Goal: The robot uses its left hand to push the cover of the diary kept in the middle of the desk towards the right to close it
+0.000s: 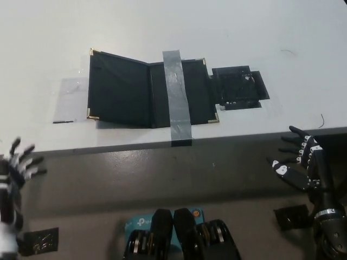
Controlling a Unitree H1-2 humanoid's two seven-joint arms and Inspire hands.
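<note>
A black diary (pixel 146 89) with gold corner tips lies open in the middle of the white desk (pixel 162 27). Its left cover (pixel 118 86) is spread flat to the left. A grey tape strip (pixel 177 95) runs across the right half and holds it to the desk. My black left hand (pixel 19 162) hovers below the desk's front edge at the lower left, well away from the diary, fingers spread and holding nothing. My black right hand (pixel 301 160) rests open at the lower right, also off the desk.
A patch of black tape (pixel 238 88) sits on the desk just right of the diary. A clear tape patch (pixel 70 100) lies left of it. The desk's front edge (pixel 162 145) runs across the picture, with grey floor (pixel 162 179) beneath.
</note>
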